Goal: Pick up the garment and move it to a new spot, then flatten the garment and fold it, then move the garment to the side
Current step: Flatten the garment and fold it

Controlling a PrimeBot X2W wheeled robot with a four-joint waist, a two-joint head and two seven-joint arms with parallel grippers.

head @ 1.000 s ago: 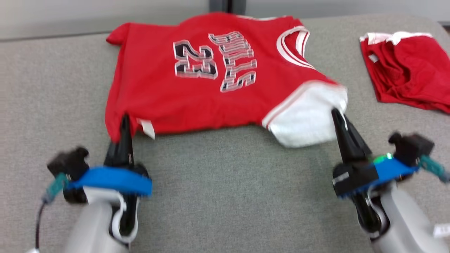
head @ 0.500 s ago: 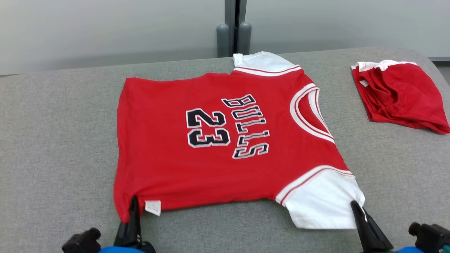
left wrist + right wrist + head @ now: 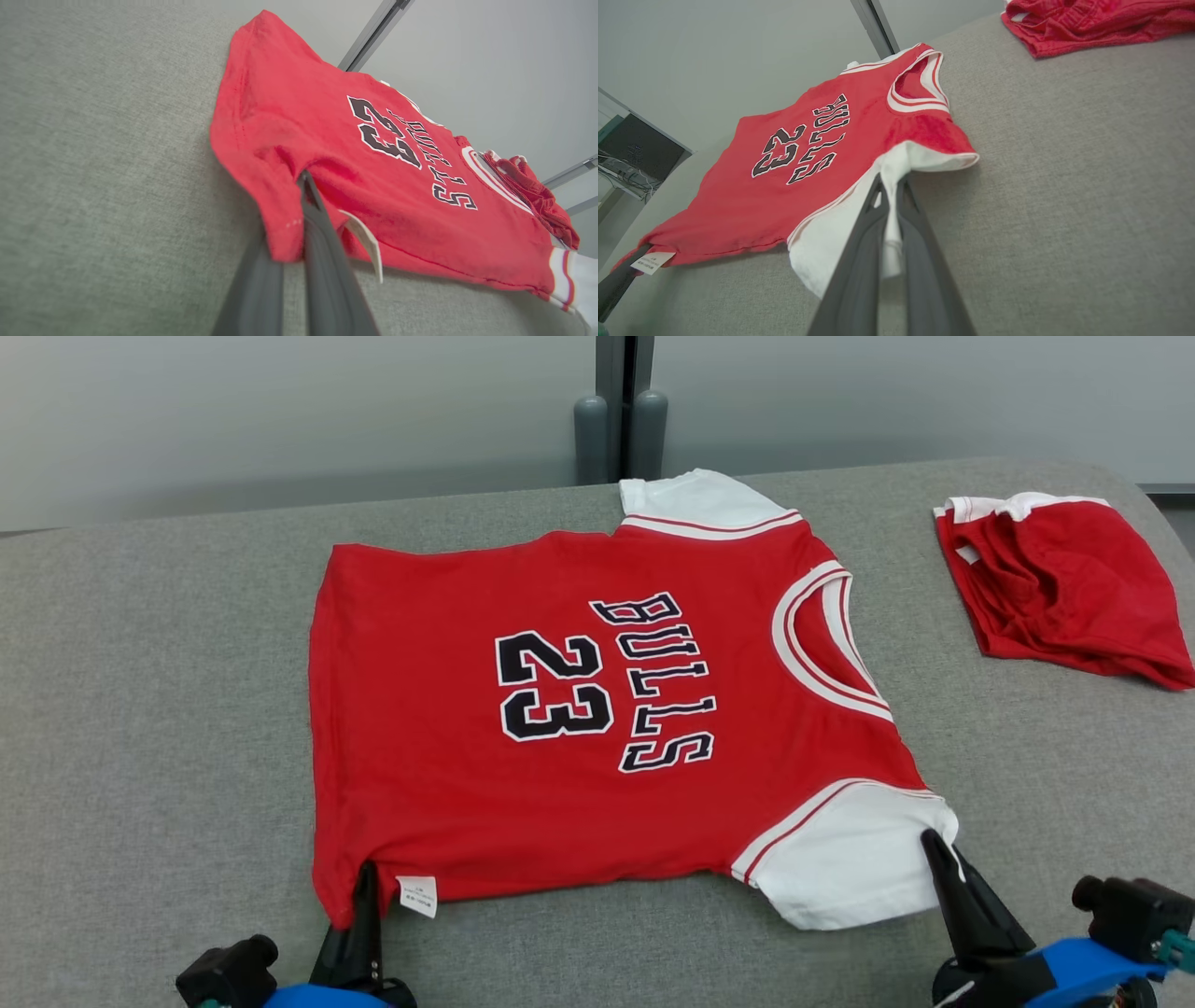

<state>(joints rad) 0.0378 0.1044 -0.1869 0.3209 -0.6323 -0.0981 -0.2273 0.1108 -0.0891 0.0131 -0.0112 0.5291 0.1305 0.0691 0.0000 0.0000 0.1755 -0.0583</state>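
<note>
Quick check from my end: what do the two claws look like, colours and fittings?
The left claw and right claw each have two long, dark grey fingers tapering to a point. Behind each sits a bright blue collar with a black knobbed block beside it. The right one's block carries a small teal fitting.
</note>
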